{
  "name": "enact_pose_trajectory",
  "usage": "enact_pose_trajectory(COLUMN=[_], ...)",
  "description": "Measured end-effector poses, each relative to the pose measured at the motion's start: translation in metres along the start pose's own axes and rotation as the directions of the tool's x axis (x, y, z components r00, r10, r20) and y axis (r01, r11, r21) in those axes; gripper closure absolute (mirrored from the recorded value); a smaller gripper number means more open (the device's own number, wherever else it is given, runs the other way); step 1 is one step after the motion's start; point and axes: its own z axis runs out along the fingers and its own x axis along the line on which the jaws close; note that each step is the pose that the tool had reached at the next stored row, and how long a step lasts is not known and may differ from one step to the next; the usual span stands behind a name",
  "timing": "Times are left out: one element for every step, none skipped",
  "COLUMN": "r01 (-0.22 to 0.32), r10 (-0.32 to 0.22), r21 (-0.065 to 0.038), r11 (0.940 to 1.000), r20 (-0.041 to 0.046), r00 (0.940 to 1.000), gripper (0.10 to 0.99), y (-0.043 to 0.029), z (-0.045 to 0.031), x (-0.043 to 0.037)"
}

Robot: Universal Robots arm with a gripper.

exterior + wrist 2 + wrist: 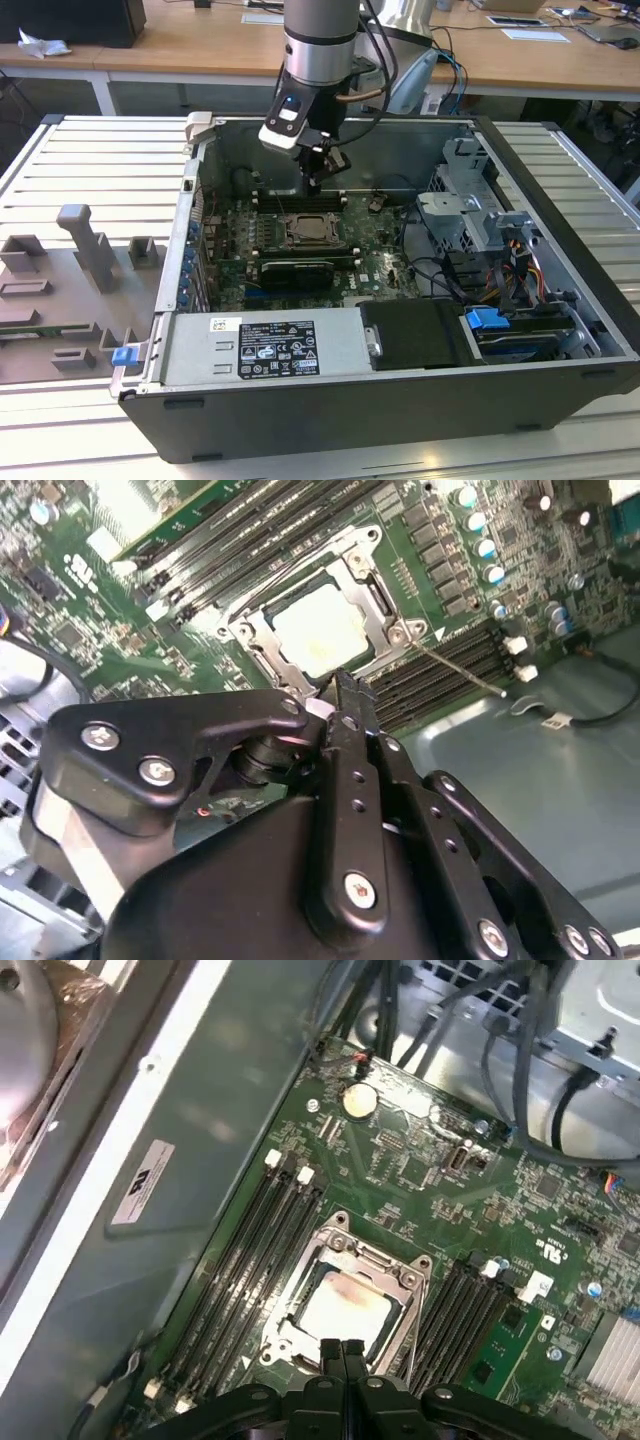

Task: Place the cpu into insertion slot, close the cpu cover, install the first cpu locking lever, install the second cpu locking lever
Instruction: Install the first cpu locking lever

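While the cpu point(343, 1305) sits in the slot point(282, 1332) at the middle of the board point(420, 1160), framed by the cover point(385, 1270), the gripper point(341, 1348) hangs at the slot's edge, fingers point(330, 1352) pressed together, where a slip could bend the loose lever point(460, 666).

A pale, ribbed metal bench point(70, 165) fills the foreground, carrying a grey moulded fixture plate point(60, 300) at the exterior view's left, while behind it stand light wooden desks point(190, 45) with white legs point(103, 95), strewn with papers point(535, 35).
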Motion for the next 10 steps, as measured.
enact_pose_trajectory(r01=[0.036, 0.052, 0.103, 0.122, 0.135, 0.147, 0.159, 0.172, 0.183, 0.193], r10=[-0.036, -0.052, -0.103, -0.122, -0.135, -0.147, -0.159, -0.172, -0.183, -0.193], r21=[0.001, 0.001, 0.002, 0.002, 0.003, 0.003, 0.003, 0.003, 0.004, 0.004], r11=[0.9993, 0.9986, 0.9947, 0.9925, 0.9908, 0.9891, 0.9872, 0.9851, 0.9831, 0.9812], r20=[-0.0011, -0.0016, -0.0031, -0.0038, -0.0042, -0.0046, -0.0050, -0.0054, -0.0057, -0.0061], r00=[0.9993, 0.9986, 0.9947, 0.9925, 0.9908, 0.9891, 0.9872, 0.9851, 0.9831, 0.9812], gripper=[0.980, 0.980, 0.980, 0.980, 0.980, 0.980, 0.980, 0.980, 0.980, 0.980], y=[0.0000, 0.0000, 0.0000, 0.0000, 0.0000, 0.0000, 0.0000, 0.0000, 0.0000, 0.0000], z=[0.0000, 0.0000, 0.0000, 0.0000, 0.0000, 0.0000, 0.0000, 0.0000, 0.0000, 0.0000], x=[0.0000, 0.0000, 0.0000, 0.0000, 0.0000, 0.0000, 0.0000, 0.0000, 0.0000, 0.0000])
